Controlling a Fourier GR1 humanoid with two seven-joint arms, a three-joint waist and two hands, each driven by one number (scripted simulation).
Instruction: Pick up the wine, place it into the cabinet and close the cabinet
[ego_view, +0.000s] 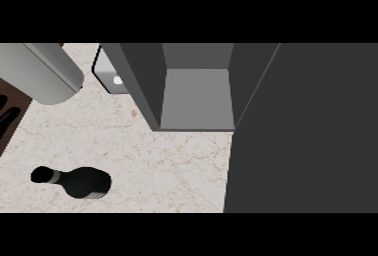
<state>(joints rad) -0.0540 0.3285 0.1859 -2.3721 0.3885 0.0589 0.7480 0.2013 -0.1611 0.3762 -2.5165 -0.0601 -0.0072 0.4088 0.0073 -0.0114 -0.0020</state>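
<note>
Only a hand's black fingers show at the far left edge of the head view, so whether the fingers are released, clenched or grasping anything cannot be told. One grey object stands at top left, near the counter's left edge, its end blunt and rounded.

The wine (80, 181), a dark bottle, stands upright on the pale marble counter (170, 160) at lower left, seen from almost straight above, its neck and cap pointing to the left. Nothing touches it.

Well apart from it, at upper centre, the cabinet (196, 97) stands open, its grey floor and inner walls bare. Its dark door (303, 135) is swung out and fills the view's right side. A small dark-rimmed object (111, 75) sits just beside the cabinet's left wall. At far left, a dark brown surface (11, 117) borders the counter.
</note>
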